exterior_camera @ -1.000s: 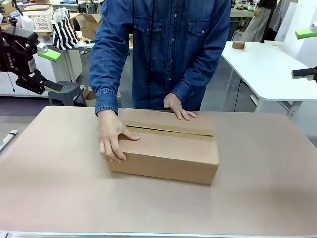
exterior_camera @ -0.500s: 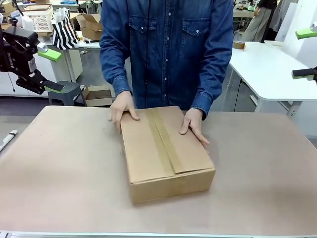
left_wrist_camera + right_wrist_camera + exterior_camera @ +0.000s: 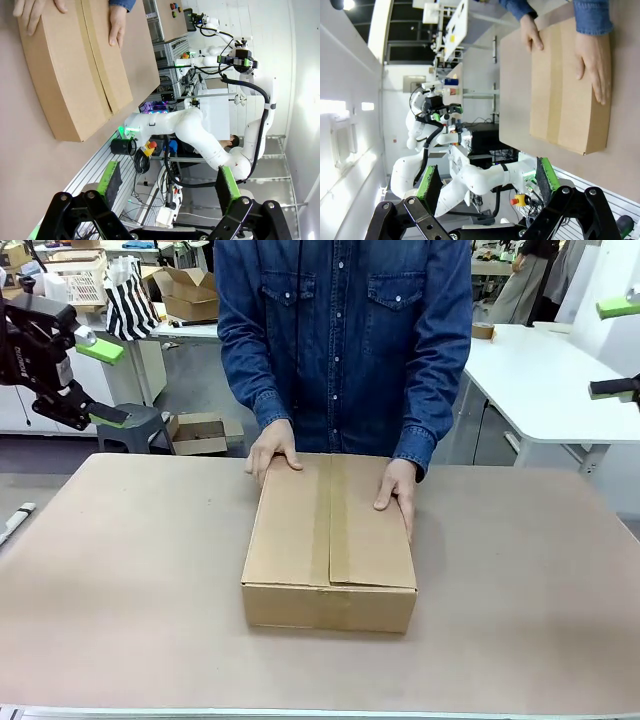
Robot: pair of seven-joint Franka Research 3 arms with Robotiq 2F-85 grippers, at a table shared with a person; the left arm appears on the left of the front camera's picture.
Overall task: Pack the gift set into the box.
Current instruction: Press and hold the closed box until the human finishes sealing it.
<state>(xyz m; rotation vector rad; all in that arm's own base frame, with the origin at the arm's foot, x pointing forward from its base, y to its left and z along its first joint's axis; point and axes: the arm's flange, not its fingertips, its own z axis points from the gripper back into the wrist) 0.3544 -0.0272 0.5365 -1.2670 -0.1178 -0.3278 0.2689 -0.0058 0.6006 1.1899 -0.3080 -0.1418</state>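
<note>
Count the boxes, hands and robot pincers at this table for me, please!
Large brown cardboard box with a tape strip: 1
Person's hands on the box: 2, one hand and the other hand
Black robot pincers with green pads: 2, left pincer and right pincer
Total: 5

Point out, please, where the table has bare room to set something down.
The table is bare left and right of the box, and in the strip between the box and the near edge. The far side is crowded: the person's hands rest on the box top there.
</note>
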